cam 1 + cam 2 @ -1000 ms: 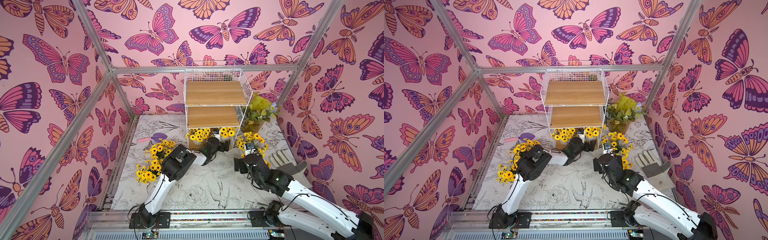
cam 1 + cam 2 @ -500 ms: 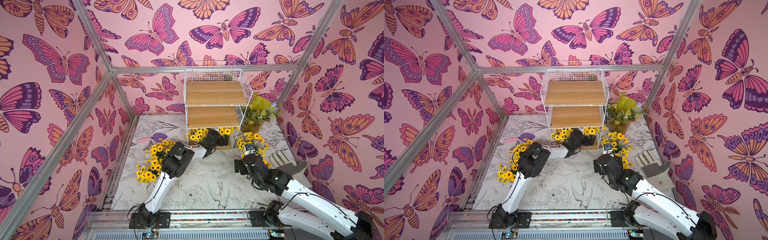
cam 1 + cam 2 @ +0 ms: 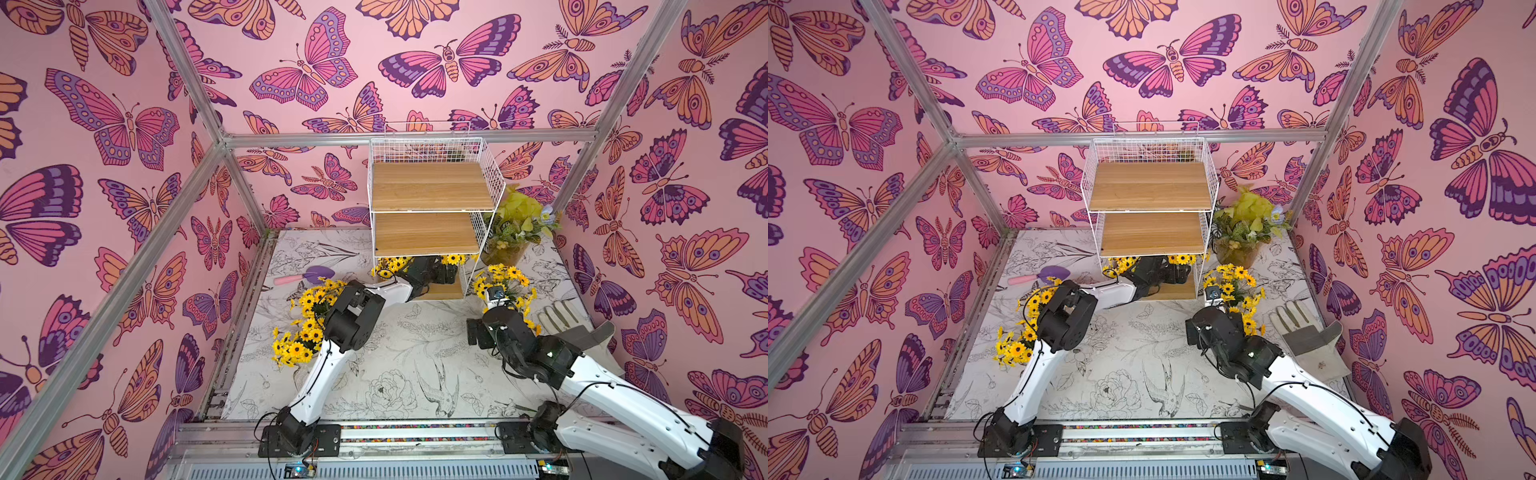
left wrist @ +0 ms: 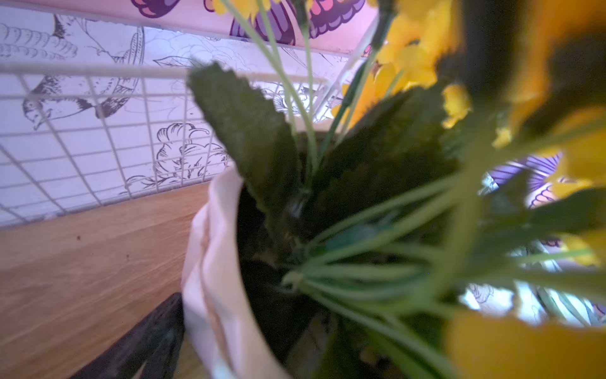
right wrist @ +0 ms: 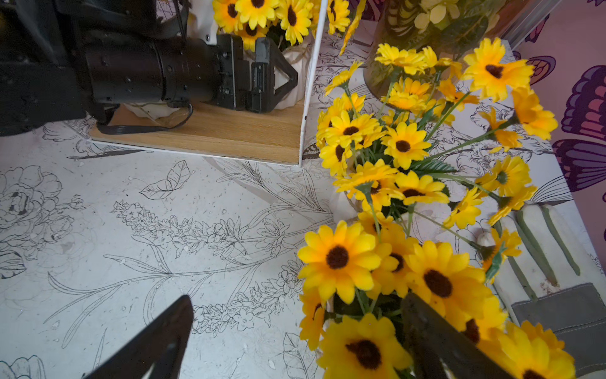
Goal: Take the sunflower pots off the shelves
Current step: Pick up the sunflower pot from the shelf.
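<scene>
The left gripper (image 5: 278, 67) is in under the middle board of the shelves (image 3: 432, 187), level with the bottom board (image 5: 229, 131). Its jaws stand spread wide on either side of a sunflower pot (image 5: 295, 60) at that board's right end. The pot stands upright, straight ahead of the gripper and partly between its fingers. The left wrist view shows one finger (image 4: 144, 338) just beside the pot's white wall, while leaves hide the other. No squeeze can be made out, so I read the gripper as released, with nothing gripped. This arm is plainly the nearer one. The right gripper (image 5: 296, 302) hangs spread and empty above the surface off the shelves' front right corner, next to two pots (image 3: 511, 274) that stand there.

The coming move, as I judge it, is to close across the pot's body and draw it out over the board's front edge. Three things hem it in: the wire grid (image 4: 98, 131) close past the pot, the middle board low over the blooms, and a second pot (image 3: 388, 266) at the board's left end, beside the left forearm. Near the surface's left edge stand two more pots (image 3: 309, 299) — close to the arm's way out. A trowel (image 3: 307, 275), a glove (image 3: 573, 328) by the right edge and a leafy amber pot (image 3: 509, 237) in the far right corner lie clear of that path.
</scene>
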Robot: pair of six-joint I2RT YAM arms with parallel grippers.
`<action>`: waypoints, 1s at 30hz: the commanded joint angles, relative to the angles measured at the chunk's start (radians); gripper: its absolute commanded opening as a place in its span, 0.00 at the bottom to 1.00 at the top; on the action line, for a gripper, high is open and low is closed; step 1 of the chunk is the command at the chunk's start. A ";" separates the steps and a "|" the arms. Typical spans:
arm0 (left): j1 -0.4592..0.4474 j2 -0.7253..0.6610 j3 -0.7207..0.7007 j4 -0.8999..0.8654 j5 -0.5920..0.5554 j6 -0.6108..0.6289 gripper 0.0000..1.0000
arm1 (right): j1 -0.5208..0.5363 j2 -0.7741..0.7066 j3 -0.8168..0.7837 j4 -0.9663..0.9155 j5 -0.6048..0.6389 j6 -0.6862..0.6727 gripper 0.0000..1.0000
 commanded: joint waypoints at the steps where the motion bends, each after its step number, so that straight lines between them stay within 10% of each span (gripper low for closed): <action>1: -0.004 0.020 0.040 -0.020 0.126 0.047 1.00 | -0.005 0.009 0.035 -0.016 -0.007 0.015 0.99; 30: 0.005 0.075 0.165 0.040 0.231 0.420 0.99 | -0.005 0.078 0.074 -0.010 -0.016 0.009 0.99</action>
